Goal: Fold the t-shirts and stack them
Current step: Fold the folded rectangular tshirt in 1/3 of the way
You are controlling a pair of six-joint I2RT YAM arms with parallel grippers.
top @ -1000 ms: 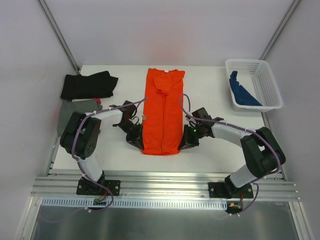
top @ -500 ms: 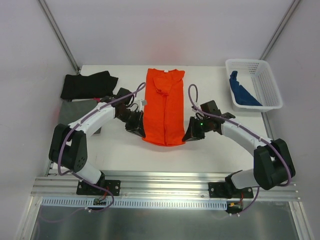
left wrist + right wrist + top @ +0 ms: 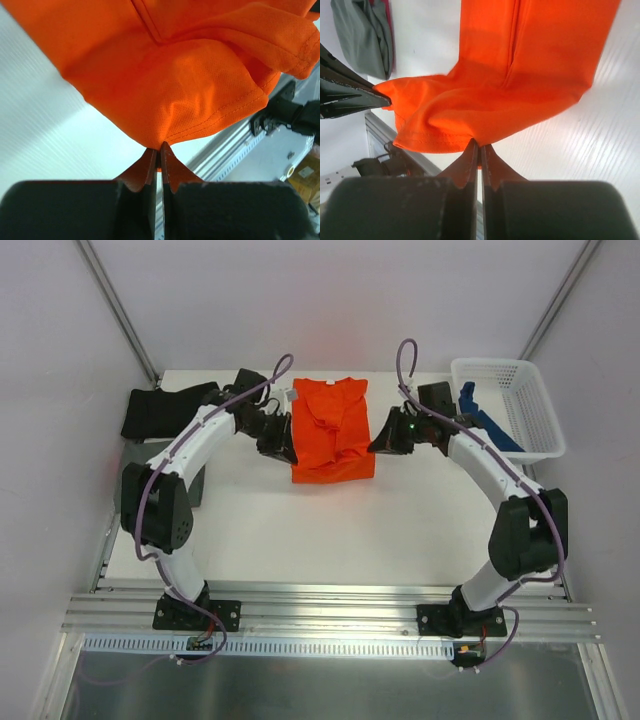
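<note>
1. White tabletop (image 3: pixel 330 540) between pale walls; both arms reach over its far half.
2. Orange-red t-shirt (image 3: pixel 332 435): lies at the far middle, narrowed to a strip, its near part doubled back over the rest.
3. Left gripper (image 3: pixel 160 150): jaws pinched tight on one hem corner.
4. Right gripper (image 3: pixel 479 147): jaws likewise clamped on the opposite hem corner.
5. Step in hand, by judgement: the half-fold, with the hem being brought toward the collar.
6. Next move calls for both corners to travel level, the hem laid square near the shoulders, then release. Uneven travel would skew the fold.
7. Black t-shirt (image 3: pixel 165 412) and grey t-shirt (image 3: pixel 132 458) lie folded at the left edge. A blue t-shirt (image 3: pixel 485 425) waits in the white basket (image 3: pixel 545 415).
</note>
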